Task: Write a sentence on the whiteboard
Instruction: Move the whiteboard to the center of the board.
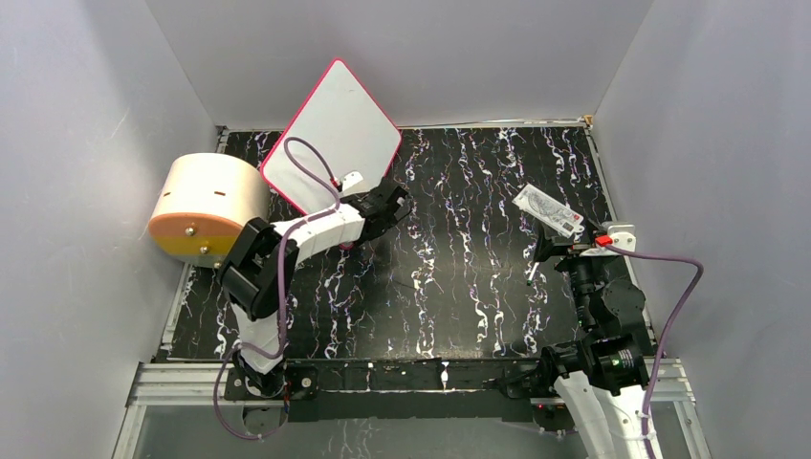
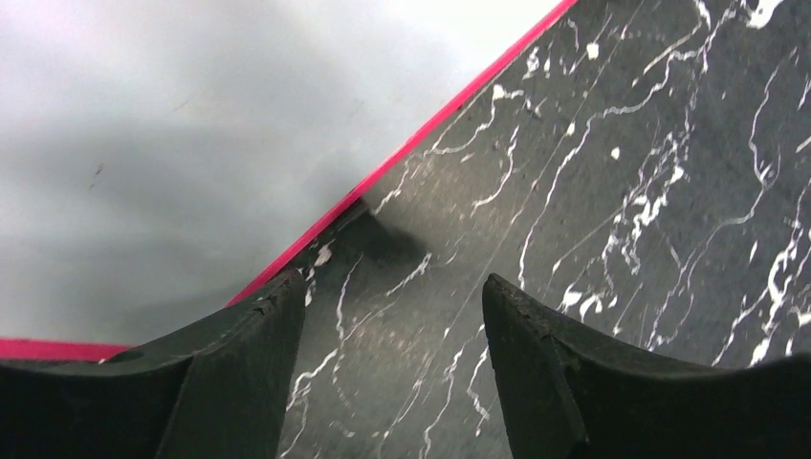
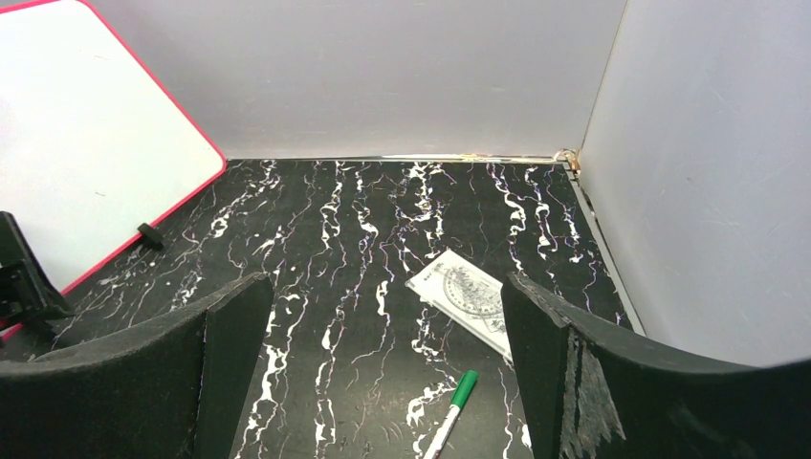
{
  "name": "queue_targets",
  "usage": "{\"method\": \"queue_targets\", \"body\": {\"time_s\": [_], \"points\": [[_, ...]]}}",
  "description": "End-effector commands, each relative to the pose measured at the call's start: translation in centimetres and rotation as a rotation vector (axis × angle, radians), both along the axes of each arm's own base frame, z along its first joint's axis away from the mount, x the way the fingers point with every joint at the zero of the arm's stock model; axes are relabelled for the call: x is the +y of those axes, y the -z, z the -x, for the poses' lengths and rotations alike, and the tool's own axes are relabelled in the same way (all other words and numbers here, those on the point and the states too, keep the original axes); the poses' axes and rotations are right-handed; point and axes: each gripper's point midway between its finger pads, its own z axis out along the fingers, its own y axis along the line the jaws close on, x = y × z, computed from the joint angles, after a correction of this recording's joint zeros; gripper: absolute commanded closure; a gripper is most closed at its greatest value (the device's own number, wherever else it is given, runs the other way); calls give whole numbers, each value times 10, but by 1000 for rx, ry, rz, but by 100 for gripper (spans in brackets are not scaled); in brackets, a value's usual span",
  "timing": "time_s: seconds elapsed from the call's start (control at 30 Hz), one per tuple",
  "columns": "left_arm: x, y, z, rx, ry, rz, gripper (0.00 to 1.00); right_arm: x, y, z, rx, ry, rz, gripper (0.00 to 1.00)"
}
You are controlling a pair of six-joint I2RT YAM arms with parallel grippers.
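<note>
Far left on the black, white-veined counter point(image 1: 459, 287): large flat white rectangular whiteboard with rounded corners and a thin pink-red rim point(image 1: 335, 134). Propped up at a slant, lower rim down at the counter, face turned toward the arms. Just beside the whiteboard's left edge: cream-coloured round drum with an orange-yellow end face point(image 1: 201, 206). Under the whiteboard's lower rim: small black foot point(image 3: 149, 235).

At the whiteboard's near edge: left arm point(image 1: 306, 229). Rises from its base, folds sharply at the black elbow, stretches the white forearm toward the lower rim. With left jaws apart, angled down at the counter right beside that rim; nothing but bare counter between them. One fingertip point(image 2: 258, 335) right at the pink edge; touching or not, cannot tell.

Well to the right of the whiteboard: right arm point(image 1: 598, 306). Folded upright over its base, wrist aimed at the grey rear wall. With right jaws spread wide, gripping nothing. Beyond them, well apart from the whiteboard: flat white printed plastic packet point(image 3: 464, 301) lying on the counter. Nearer: white marker pen with a green cap point(image 3: 457, 402). Both untouched.
</note>
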Motion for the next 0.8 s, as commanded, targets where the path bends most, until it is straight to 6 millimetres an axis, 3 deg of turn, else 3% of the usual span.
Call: {"method": "queue_targets", "body": {"time_s": [0.0, 0.23, 0.77], "points": [[3, -14, -25, -106, -116, -29, 38, -2, -16, 2, -62, 10, -16, 1], [7, -2, -33, -113, -137, -89, 47, -3, -14, 1, -59, 16, -16, 1], [44, 21, -21, -88, -192, -186, 66, -3, -12, 0, -61, 17, 12, 1]]}}
